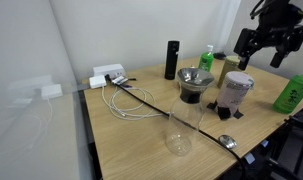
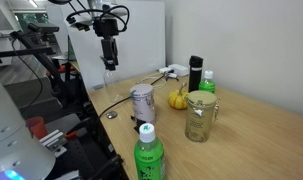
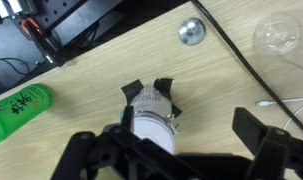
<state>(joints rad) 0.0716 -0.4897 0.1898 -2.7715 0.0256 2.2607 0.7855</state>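
Worktop of pale wood spreads wide, and high over it hangs the gripper, fingers spread wide, nothing held. Below and off to one side, upright on the wood, stands the lidded canister, clear of both fingers. It looks light, rigid and smooth-walled, probably slippery, so mid-body under the lid seems the surest hold. Green bottle stands near, small metal disc beyond
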